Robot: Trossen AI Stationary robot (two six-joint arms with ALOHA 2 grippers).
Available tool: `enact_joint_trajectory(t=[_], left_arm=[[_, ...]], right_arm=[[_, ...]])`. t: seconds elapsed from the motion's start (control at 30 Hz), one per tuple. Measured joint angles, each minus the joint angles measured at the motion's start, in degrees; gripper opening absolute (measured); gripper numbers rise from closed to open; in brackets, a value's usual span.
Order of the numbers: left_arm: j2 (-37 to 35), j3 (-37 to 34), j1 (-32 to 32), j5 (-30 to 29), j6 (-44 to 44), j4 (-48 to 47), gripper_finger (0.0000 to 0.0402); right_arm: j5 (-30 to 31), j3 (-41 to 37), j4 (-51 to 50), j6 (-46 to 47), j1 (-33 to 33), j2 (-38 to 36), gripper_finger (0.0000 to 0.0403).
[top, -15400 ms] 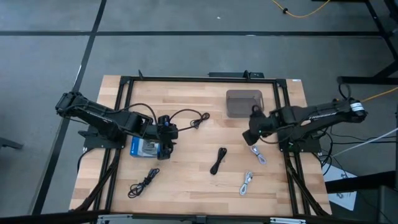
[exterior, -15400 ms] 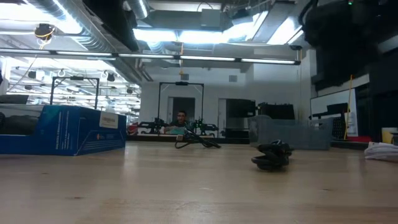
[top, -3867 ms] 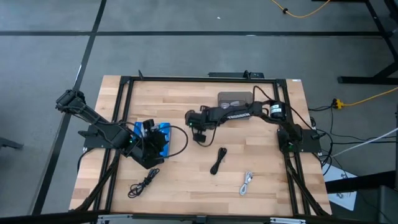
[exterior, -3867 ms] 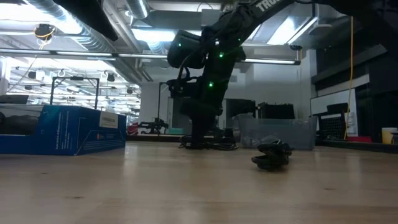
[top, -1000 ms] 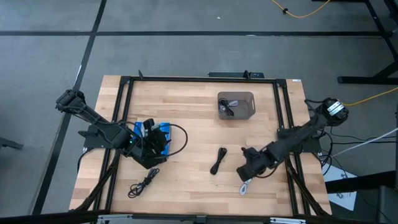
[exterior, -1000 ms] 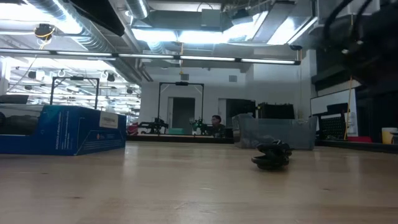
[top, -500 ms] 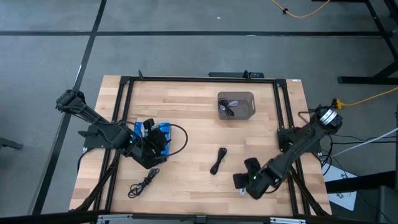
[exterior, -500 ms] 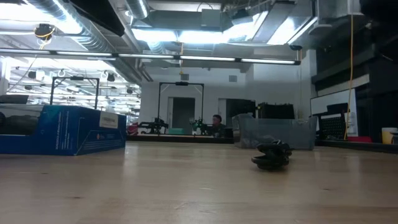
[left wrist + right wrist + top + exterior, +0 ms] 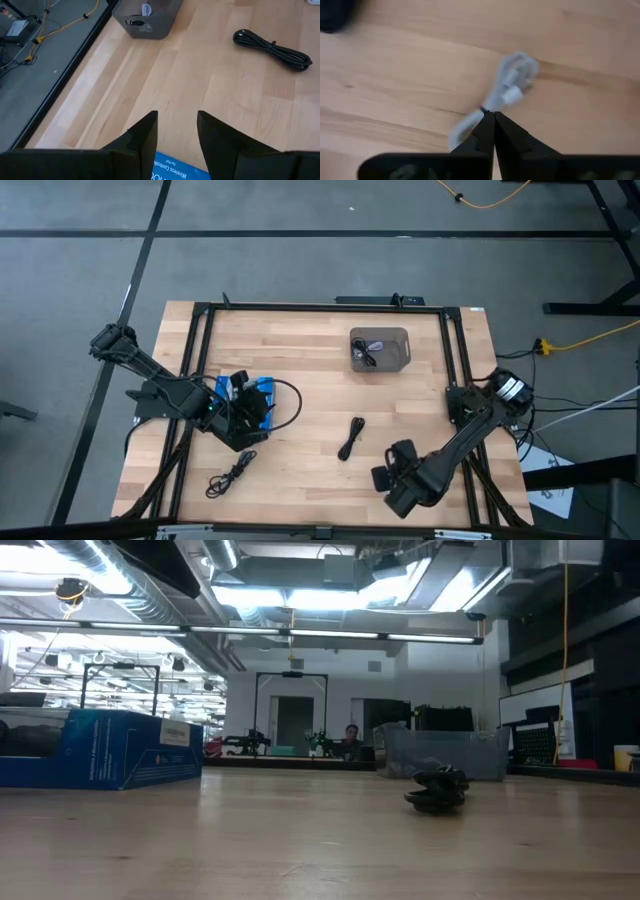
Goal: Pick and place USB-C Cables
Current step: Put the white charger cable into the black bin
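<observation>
A white USB-C cable (image 9: 514, 80) lies bundled on the wood near the table's front right. My right gripper (image 9: 493, 117) is above it, shut, and hides it in the high view (image 9: 392, 480). One black cable (image 9: 350, 438) lies mid-table and another (image 9: 230, 474) lies front left. More cables rest inside the grey bin (image 9: 380, 348). My left gripper (image 9: 177, 117) hangs open over the blue box (image 9: 172, 170) at the left, holding nothing. My right gripper hovers over the white cable at the bundle's waist, by the dark tie (image 9: 483, 108). The fingers come down from above, roughly across the bundle. Both ends of the cable lie on the wood.
The blue box (image 9: 240, 405) sits under my left arm. The grey bin stands at the back, right of centre. The black frame rail (image 9: 452, 380) runs along the table's sides. In the low view, a person (image 9: 349, 734) shows far behind the table.
My right gripper has travelled toward the table's near edge and come down over the white cable, which showed beside it a second ago and is now covered in the high view. The two black cables on the wood have stayed where they were.
</observation>
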Motion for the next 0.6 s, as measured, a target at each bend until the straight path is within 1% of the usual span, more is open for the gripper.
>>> enact_joint_trajectory(t=[0.1,0.23,0.33,0.5,0.6], left_arm=[[0.0,0.0,0.0,0.0,0.0,0.0,0.0131],[0.0,0.0,0.1,-0.9,0.1,0.0,0.0131],[0.0,0.0,0.1,-1.0,-0.3,0.0,0.0131],[0.0,0.0,0.1,3.6,0.2,0.0,0.0131],[0.0,0.0,0.1,6.0,0.1,0.0,0.0131]], right_arm=[[2.4,0.0,1.4,-4.6,-0.2,1.3,0.0026],[1.6,0.0,1.5,-10.9,-0.7,1.7,0.0035],[1.5,0.0,1.5,-10.9,-1.1,1.8,0.0036],[1.4,0.0,2.2,-10.4,-1.1,1.8,0.0036],[1.3,0.0,2.4,-8.4,-1.1,1.8,0.0036]])
